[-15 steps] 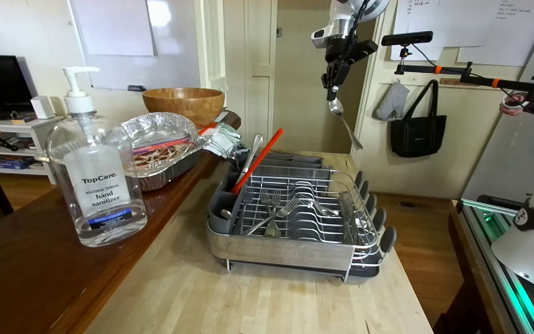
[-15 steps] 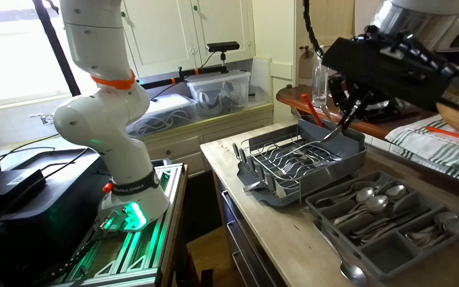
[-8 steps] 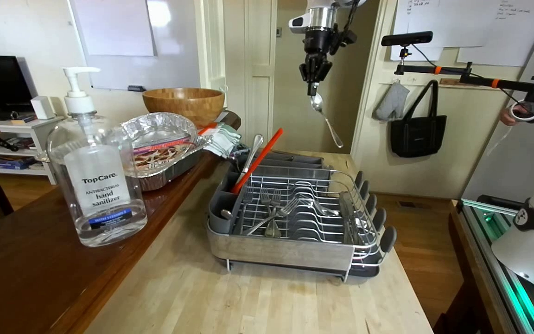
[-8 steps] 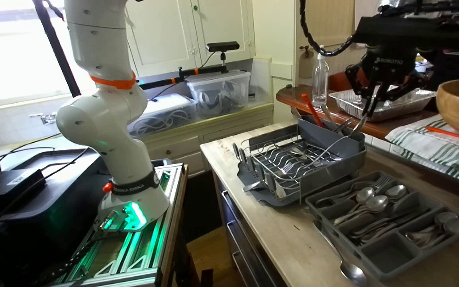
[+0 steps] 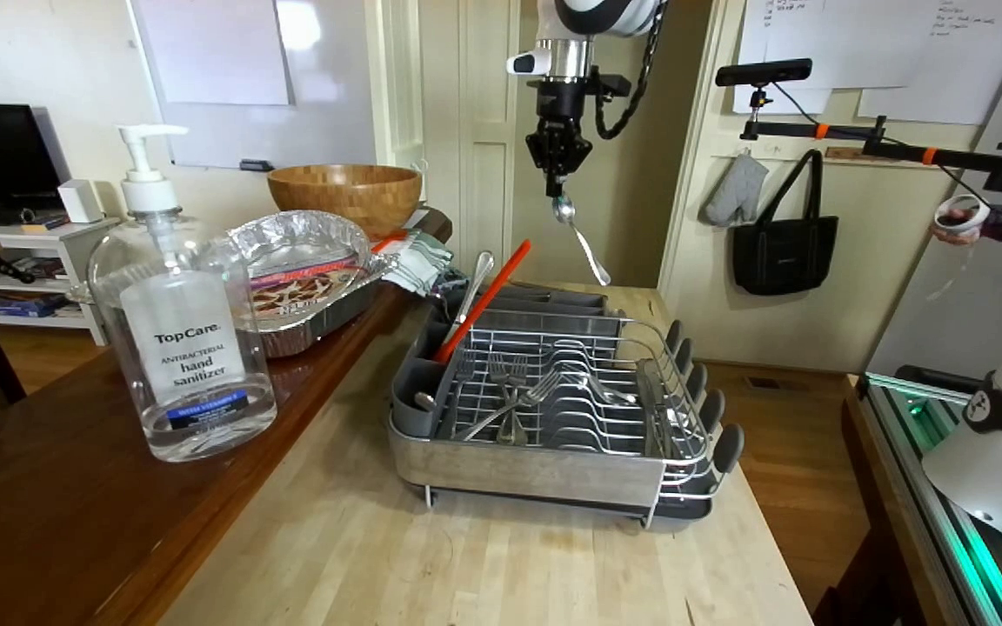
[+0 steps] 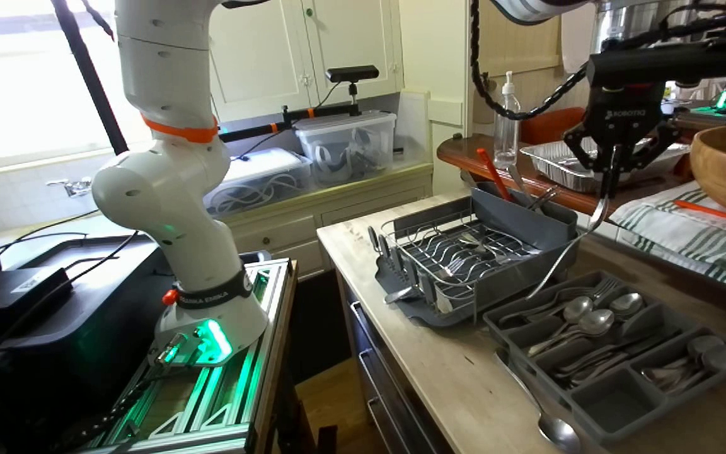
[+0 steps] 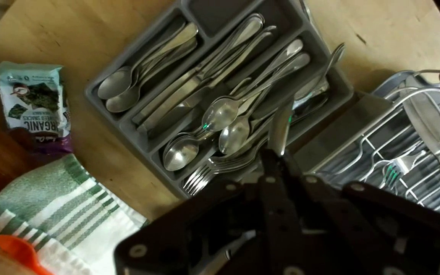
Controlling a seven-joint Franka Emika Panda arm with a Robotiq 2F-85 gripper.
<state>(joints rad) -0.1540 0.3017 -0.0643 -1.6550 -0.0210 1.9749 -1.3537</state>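
"What are you holding?"

"My tool [image 5: 555, 188] grips a spoon [image 5: 586, 246] by its bowl end, and the handle slants down below the tool."

"What else is near?"

"Lower than my tool sits a gray cutlery tray [image 6: 618, 394], with spoons [image 7: 222, 113], knives [image 7: 176, 100] and forks [image 7: 224, 165] in its compartments. Just beside that tray, also lower than my tool, a dish rack [image 5: 527, 469] stands on the bench [image 5: 501, 565], and a loose spoon [image 6: 557, 432] lies along the tray's outer side."

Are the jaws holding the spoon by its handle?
No, in an exterior view the spoon is gripped at its bowl end, and its handle slopes down.
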